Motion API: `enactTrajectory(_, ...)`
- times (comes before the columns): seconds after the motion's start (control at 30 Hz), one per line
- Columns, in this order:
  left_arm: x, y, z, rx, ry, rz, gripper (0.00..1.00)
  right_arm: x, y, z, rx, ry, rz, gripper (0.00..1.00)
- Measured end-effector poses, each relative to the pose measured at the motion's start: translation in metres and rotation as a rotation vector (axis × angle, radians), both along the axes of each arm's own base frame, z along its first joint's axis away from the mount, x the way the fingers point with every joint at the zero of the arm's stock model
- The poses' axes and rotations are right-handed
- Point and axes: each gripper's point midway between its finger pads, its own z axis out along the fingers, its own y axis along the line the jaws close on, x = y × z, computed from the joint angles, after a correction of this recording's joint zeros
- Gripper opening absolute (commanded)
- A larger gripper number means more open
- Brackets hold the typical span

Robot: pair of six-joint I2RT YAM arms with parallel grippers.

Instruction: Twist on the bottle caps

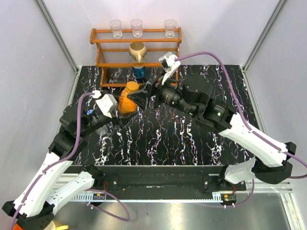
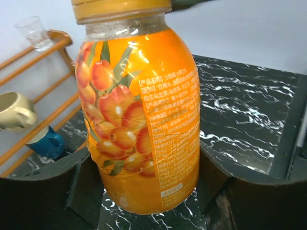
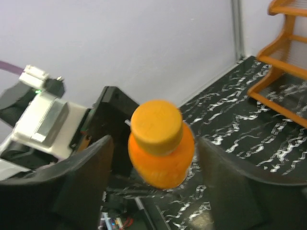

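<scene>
The orange bottle (image 1: 125,103) with a fruit label (image 2: 144,120) leans over the black marble table (image 1: 163,139), left of centre. My left gripper (image 1: 115,112) is shut on its lower body, one finger pressed against each side (image 2: 151,165). An orange cap (image 1: 132,87) sits on the bottle's neck (image 3: 157,125) and shows at the top edge of the left wrist view (image 2: 120,7). My right gripper (image 1: 144,97) stands open around that cap (image 3: 154,143), with a gap on both sides.
A wooden rack (image 1: 136,43) stands at the back, holding three clear glasses (image 1: 136,26), a beige mug (image 1: 137,50) and a dark blue container (image 1: 139,72). Pale walls close in the left, right and back sides.
</scene>
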Motion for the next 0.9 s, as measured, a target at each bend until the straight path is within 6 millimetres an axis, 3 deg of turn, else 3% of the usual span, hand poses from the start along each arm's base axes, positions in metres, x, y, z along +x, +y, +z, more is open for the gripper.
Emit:
enactTrajectory(0.07,0.004,0.004,0.007,-0.022,-0.016,0.026,0.11,-0.008,-0.004,0.003,0.003,-0.005,0.021,1.0)
enactTrajectory(0.33,-0.017,-0.007,0.019,-0.1,-0.021,-0.107,0.13,-0.047,-0.041,0.054,0.103,-0.128,0.111,1.0)
enactTrajectory(0.53,-0.069,-0.03,0.028,-0.153,0.019,-0.441,0.15,-0.08,-0.056,0.07,0.11,-0.292,0.245,1.0)
enactTrajectory(0.73,-0.12,-0.035,0.029,-0.137,0.08,-0.743,0.17,-0.113,-0.047,0.066,0.096,-0.434,0.449,1.0)
enactTrajectory(0.9,-0.145,-0.033,0.025,-0.099,0.13,-0.896,0.18,-0.142,-0.036,0.062,0.132,-0.504,0.645,1.0)
